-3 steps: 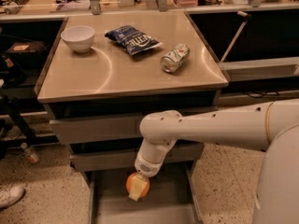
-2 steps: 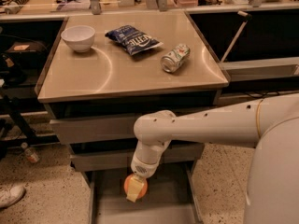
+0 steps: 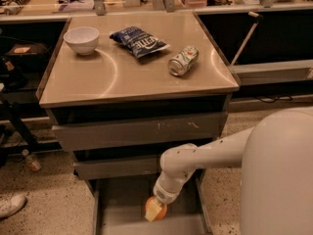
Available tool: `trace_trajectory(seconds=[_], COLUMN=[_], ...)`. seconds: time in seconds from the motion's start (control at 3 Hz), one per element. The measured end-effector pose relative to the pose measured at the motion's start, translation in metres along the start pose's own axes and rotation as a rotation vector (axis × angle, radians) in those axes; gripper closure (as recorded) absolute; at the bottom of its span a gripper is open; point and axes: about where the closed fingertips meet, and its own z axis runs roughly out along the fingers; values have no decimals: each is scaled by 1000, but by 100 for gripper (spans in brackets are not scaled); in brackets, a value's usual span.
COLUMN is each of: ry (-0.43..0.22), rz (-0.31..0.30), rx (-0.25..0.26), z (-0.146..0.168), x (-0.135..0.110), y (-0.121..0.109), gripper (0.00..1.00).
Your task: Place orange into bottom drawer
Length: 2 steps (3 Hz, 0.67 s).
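The orange [image 3: 160, 211] is a small round bright-orange fruit held in my gripper [image 3: 154, 209] just above the floor of the bottom drawer [image 3: 122, 204]. The bottom drawer is pulled out, a shallow grey tray below the middle drawer [image 3: 115, 167]. My white arm [image 3: 195, 160] reaches down from the right, with the wrist over the drawer's middle. A pale finger pad [image 3: 153, 210] covers the front of the orange. The gripper is shut on the orange.
On the cabinet top stand a white bowl [image 3: 81, 39], a blue chip bag [image 3: 139, 40] and a tipped can [image 3: 183, 60]. The top drawer [image 3: 142, 130] has a scratched front. A shoe [image 3: 11, 205] and a bottle [image 3: 30, 160] lie on the floor at left.
The arm's elbow has shifted slightly and the gripper with the orange has sunk a little lower into the bottom drawer. The grip on the orange is unchanged.
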Motion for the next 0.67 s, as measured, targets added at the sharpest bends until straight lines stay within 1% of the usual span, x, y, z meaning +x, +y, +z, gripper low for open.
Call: trace_trajectory(seconds=[0.33,0.67], ry=[-61,-63], rz=[118,118], rx=[-49,-63], z=[43,49], x=[13,12], y=[-19,-19], gripper=[100,100])
